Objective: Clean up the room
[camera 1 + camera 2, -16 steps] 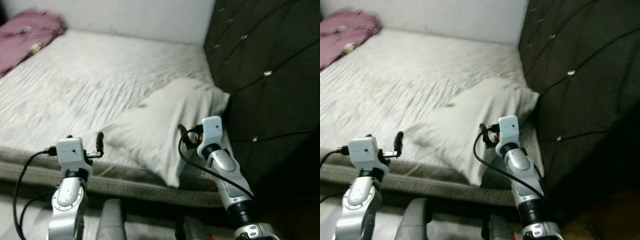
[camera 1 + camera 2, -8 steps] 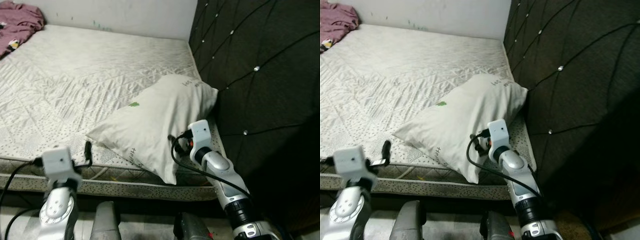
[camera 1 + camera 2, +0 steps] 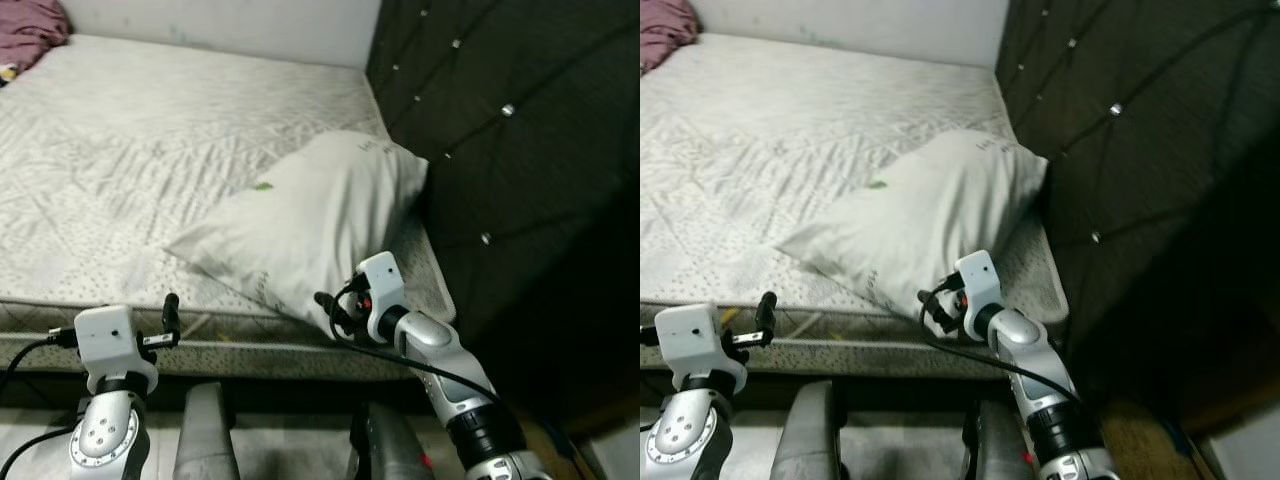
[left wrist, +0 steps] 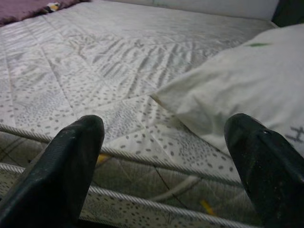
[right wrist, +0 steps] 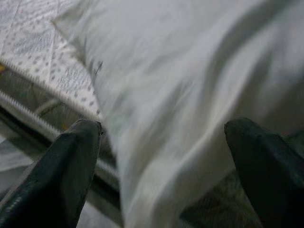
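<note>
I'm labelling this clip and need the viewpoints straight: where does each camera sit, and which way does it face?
Left eye and right eye views: on the head, looking forward and down at the mattress, pillow and dark headboard; both silver arms show.
Left wrist view: along the open left gripper at the mattress edge and pillow corner.
Right wrist view: along the open right gripper, close to the pillow.
Shared: all views show the pillow.

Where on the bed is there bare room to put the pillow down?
The white quilted mattress lies bare between the white pillow and the crumpled maroon cloth at the far corner. It is crowded by the dark tufted headboard, where the pillow lies.
</note>
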Controlling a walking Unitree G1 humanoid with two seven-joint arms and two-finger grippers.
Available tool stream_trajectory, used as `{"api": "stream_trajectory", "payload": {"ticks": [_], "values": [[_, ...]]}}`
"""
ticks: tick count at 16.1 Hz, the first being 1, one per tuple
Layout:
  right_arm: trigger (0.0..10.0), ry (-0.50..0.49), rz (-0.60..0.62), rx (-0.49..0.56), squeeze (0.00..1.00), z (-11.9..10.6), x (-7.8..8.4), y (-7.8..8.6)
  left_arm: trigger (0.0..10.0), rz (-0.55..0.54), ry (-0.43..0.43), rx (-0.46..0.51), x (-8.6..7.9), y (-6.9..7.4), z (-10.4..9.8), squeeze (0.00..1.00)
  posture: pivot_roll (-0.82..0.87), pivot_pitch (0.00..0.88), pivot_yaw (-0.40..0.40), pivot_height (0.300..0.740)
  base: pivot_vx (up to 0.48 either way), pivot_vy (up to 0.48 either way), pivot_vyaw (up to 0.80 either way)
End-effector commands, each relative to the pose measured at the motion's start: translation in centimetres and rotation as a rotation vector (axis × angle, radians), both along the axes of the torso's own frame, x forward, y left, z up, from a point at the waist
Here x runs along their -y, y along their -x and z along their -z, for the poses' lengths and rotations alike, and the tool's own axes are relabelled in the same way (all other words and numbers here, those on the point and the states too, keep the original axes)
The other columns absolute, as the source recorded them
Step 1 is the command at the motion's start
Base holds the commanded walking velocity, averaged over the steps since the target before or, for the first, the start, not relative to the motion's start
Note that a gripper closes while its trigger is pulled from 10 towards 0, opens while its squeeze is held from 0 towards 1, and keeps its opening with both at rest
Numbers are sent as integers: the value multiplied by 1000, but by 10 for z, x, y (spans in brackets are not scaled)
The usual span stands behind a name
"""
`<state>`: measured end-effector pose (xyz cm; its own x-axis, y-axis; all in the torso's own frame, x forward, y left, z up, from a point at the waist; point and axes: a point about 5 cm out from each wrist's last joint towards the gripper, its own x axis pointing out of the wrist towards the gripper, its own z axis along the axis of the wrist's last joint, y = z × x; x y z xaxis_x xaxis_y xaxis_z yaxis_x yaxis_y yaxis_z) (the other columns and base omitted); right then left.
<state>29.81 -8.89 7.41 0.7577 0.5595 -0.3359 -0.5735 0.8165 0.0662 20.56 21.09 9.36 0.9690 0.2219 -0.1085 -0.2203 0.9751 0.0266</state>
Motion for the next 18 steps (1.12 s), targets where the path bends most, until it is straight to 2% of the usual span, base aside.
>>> {"api": "stream_trajectory", "payload": {"ticks": [1,7,11,15,18], "values": [[10000,10,-4,24,0,-8,1,-3,10000,22,7,22,4,-3,-8,0,71,43,-116,563,0,0,0],[10000,31,15,42,0,-11,-6,-11,10000,6,16,16,5,-2,-8,0,79,43,-123,563,0,0,0],[10000,38,12,-29,0,-3,-13,-6,10000,-3,42,-28,5,2,-5,0,74,59,-111,563,0,0,0],[10000,10,-83,-133,0,6,-35,7,10000,8,43,-43,11,6,-7,0,70,102,-99,563,0,0,0],[10000,-26,-128,-147,0,0,-52,4,10000,8,44,-68,10,11,-6,0,75,128,-97,563,0,0,0]]}}
